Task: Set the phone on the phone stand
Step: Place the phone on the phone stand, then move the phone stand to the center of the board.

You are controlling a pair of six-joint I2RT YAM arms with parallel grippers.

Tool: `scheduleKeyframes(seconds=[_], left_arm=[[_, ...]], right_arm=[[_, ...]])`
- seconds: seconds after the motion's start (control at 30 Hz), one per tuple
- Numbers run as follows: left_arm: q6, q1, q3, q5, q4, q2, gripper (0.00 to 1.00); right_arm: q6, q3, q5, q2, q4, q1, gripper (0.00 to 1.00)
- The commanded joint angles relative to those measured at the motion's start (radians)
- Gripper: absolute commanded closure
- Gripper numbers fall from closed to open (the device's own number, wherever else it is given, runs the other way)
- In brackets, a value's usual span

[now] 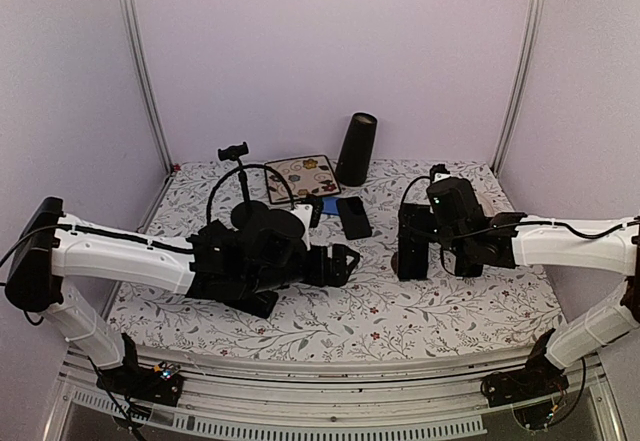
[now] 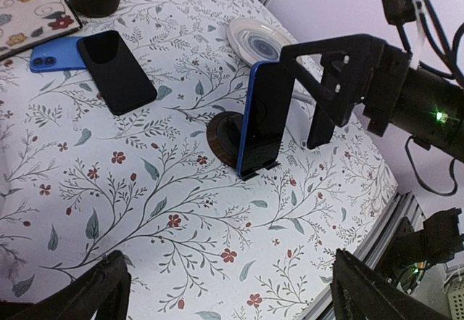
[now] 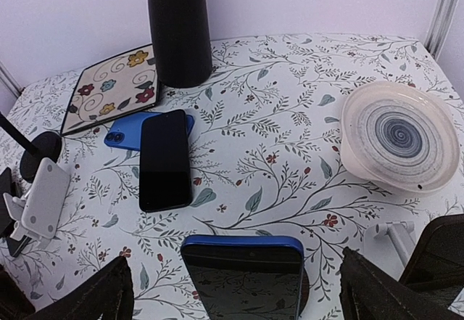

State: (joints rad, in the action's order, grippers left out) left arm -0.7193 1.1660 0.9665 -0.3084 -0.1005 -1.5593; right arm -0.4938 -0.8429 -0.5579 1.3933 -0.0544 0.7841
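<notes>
Jaws of the right gripper (image 1: pixel 412 249) are held wide apart, and the blue phone (image 3: pixel 243 280) is seen between them with a gap on either side. That phone is set upright on the round dark stand (image 2: pixel 221 137), tilted slightly back. Just beyond it a pale plate (image 3: pixel 399 135) is laid on the flowered cloth (image 2: pixel 167 189). The left gripper (image 2: pixel 230 262) is likewise spread wide, closed on nothing, and faces the stand. Farther off, a black phone (image 3: pixel 165 159) is laid across a second blue phone (image 3: pixel 123 133), near a black cylinder (image 3: pixel 177 26) and a patterned mat (image 3: pixel 112 84).
</notes>
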Motion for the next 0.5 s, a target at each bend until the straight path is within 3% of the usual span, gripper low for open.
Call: scheduleKeyframes(seconds=[0.0,0.27,0.47], left_arm=[[-0.009,-0.027,0.027,-0.034,0.031,0.001,0.03],[-0.057,-0.081,0.042,-0.062,0.124,0.011,0.04],[-0.042,-0.182,0.121,-0.047,0.274,-0.037,0.05]], right_arm=[[0.023,-0.024,0.021,-0.058,-0.017,-0.005,0.01],[0.053,-0.045,0.078,-0.109,-0.053,-0.005,0.01],[0.061,-0.054,0.13,-0.16,-0.085,-0.004,0.01]])
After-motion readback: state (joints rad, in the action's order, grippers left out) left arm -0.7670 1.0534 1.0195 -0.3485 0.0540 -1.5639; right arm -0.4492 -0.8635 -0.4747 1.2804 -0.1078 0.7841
